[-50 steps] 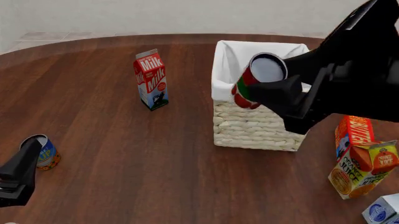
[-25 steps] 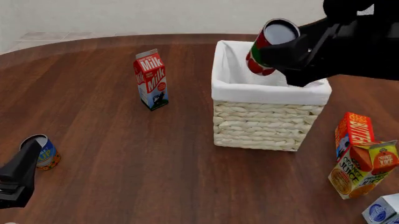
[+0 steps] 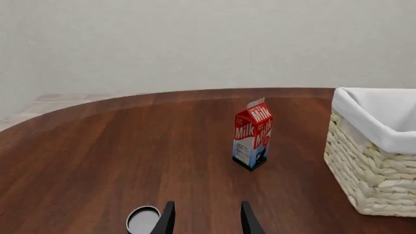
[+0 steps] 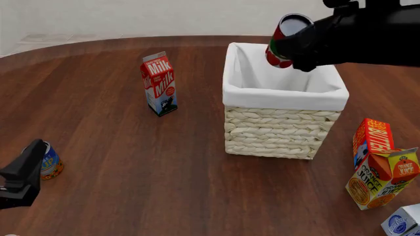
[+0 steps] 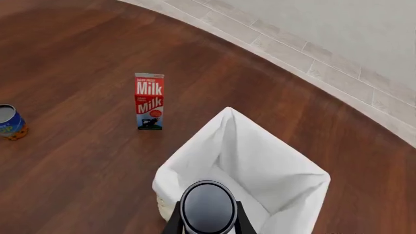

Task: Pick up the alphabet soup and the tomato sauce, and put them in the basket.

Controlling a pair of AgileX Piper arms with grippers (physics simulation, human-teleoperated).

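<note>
My right gripper point(image 4: 295, 46) is shut on the tomato sauce point(image 4: 282, 42), a red, white and green can held tilted in the air over the back of the basket point(image 4: 282, 96). In the right wrist view the can's grey top point(image 5: 208, 207) hangs above the white-lined basket point(image 5: 260, 161). The alphabet soup point(image 4: 49, 162), blue with an orange base, stands on the table at the near left. My left gripper point(image 4: 23, 172) is open just in front of it. In the left wrist view the soup's top point(image 3: 143, 220) lies outside the open fingers point(image 3: 167, 219), beside one of them.
A red milk carton point(image 4: 159, 83) stands left of the basket. At the near right are an orange butter box point(image 4: 372, 141), an orange juice carton point(image 4: 384, 179) and a blue-white carton point(image 4: 402, 221). The table's curved far edge runs behind the basket.
The right gripper has carried the tomato sauce up and away, from in front of the basket's near side to above its back. The left gripper has barely shifted beside the soup.
</note>
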